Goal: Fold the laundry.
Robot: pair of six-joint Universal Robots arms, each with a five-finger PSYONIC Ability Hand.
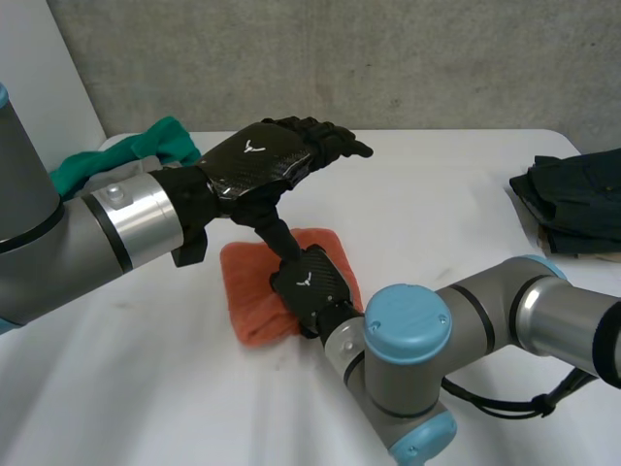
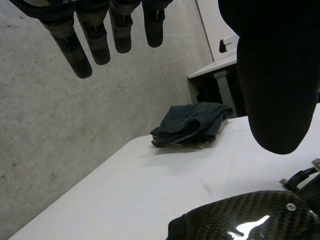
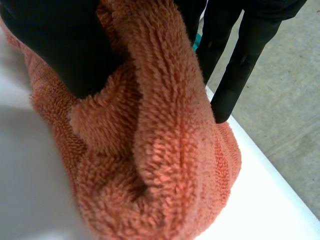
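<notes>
The right hand lies on the orange towel just below the middle of the head view, its arm coming in from the lower right corner. In its own wrist view the thumb is sunk into the fleecy pile on one side of a raised ridge of towel. The straight fingers stand on the other side with a tip against the cloth, so the ridge is pinched between them. The towel is folded into a thick, roughly square pad and rests flat on the white counter.

The left hand hovers above the towel and above the right hand, a little left of and above the frame's centre. Its arm reaches in from the left edge and its fingertips point toward the upper right. Its wrist view shows the fingers straight and slightly spread, with the thumb well apart from them and nothing between. It touches neither cloth nor counter.

A stack of folded dark clothes sits at the right edge of the head view, well apart from the towel. The left wrist view shows the same stack beyond the fingertips, near the counter's far edge. A green cloth lies bunched in the upper left, partly behind the left arm. A grey concrete wall runs behind the counter.
</notes>
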